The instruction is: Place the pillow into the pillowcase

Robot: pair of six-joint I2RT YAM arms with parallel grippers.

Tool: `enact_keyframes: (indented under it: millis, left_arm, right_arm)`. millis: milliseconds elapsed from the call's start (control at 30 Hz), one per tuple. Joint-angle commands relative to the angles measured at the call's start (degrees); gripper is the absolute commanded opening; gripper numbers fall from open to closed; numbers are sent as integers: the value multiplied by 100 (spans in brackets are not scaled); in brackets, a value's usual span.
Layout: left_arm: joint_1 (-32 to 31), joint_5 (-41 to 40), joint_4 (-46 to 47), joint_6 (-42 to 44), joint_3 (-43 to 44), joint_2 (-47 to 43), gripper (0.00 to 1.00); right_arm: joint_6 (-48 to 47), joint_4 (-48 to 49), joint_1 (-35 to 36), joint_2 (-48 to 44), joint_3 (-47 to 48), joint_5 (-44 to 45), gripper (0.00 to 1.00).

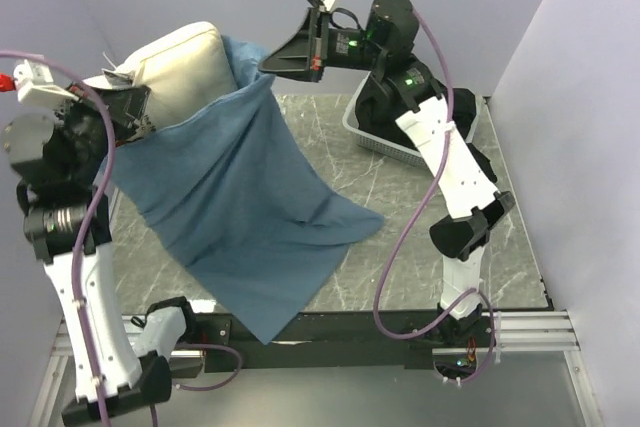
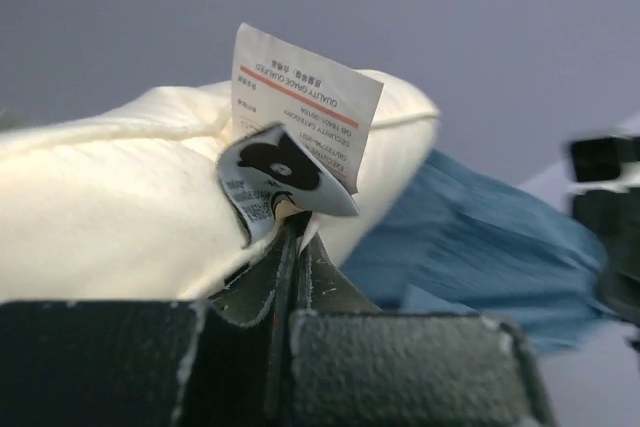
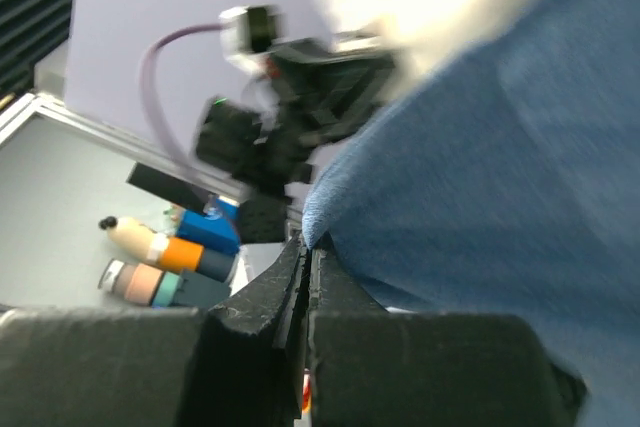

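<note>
The cream-white pillow [image 1: 185,62] is held up at the back left, its lower part inside the dusty-blue pillowcase [image 1: 240,207], which hangs down and drapes over the table's front edge. My left gripper [image 1: 135,107] is shut on the pillow's edge by its label tags [image 2: 300,117]; in the left wrist view the gripper [image 2: 292,222] pinches the seam of the pillow [image 2: 120,207], with the pillowcase [image 2: 480,247] to the right. My right gripper [image 1: 268,62] is shut on the pillowcase's upper edge; in the right wrist view it [image 3: 308,242] pinches a corner of the blue fabric [image 3: 500,167].
A grey mesh basket [image 1: 372,137] stands at the back right behind the right arm. The marble tabletop [image 1: 400,207] shows to the right of the cloth. Walls close in at the back and both sides. Coloured objects [image 3: 170,257] lie below in the right wrist view.
</note>
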Motion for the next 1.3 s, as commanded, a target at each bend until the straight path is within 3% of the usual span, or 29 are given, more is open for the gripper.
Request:
enact_keyframes:
  millis: [0, 100, 200, 300, 333, 400, 533, 667, 900, 967, 1033, 1167, 1267]
  left_arm:
    - [29, 1630, 1703, -700, 53, -397, 1]
    - [-58, 2144, 1879, -919, -673, -579, 1]
    - [-690, 2076, 2128, -930, -2036, -1036, 1]
    - [-2208, 1102, 1968, -507, -3038, -1248, 1]
    - [-2952, 630, 2081, -568, -3319, -1301, 1]
    - [-3806, 354, 2423, -769, -3988, -1407, 1]
    - [-4821, -471, 2723, -1051, -4831, -1538, 1]
    - [-5586, -640, 3128, -1254, -5273, -1583, 1]
    - [-7219, -1569, 2619, -1044, -4764, -1188, 2]
    - [-7397, -1800, 2400, -982, -4448, -943, 13]
    - [-7450, -1740, 2346, -894, -4141, -740, 18]
    - [-7547, -1572, 2557, -824, -3780, -310, 57]
    - [-7626, -1362, 2566, -718, -3350, -45, 71]
  right_arm:
    - [-483, 54, -367, -762, -518, -492, 0]
    - [-1678, -859, -464, -1465, -1834, 137, 0]
    - [-2400, -1092, -473, -2308, -3688, 1261, 0]
    - [-2349, -463, -525, -3100, -5631, 1959, 0]
    - [-2218, -207, -534, -3450, -6088, 2178, 0]
    - [-2243, 15, -525, -3681, -7056, 2530, 0]
    - [-2375, -2, -534, -4216, -8076, 3128, 0]
    - [-2559, -256, -666, -4078, -7965, 3402, 0]
    - [-2464, -372, -842, -3269, -6692, 3131, 0]
    - [-2428, -458, -851, -2953, -6033, 2963, 0]
    - [-2384, -643, -851, -2699, -5376, 2822, 0]
    - [-2506, -1081, -851, -2408, -4608, 2795, 0]
    - [-2586, -1040, -859, -2433, -4712, 2787, 0]
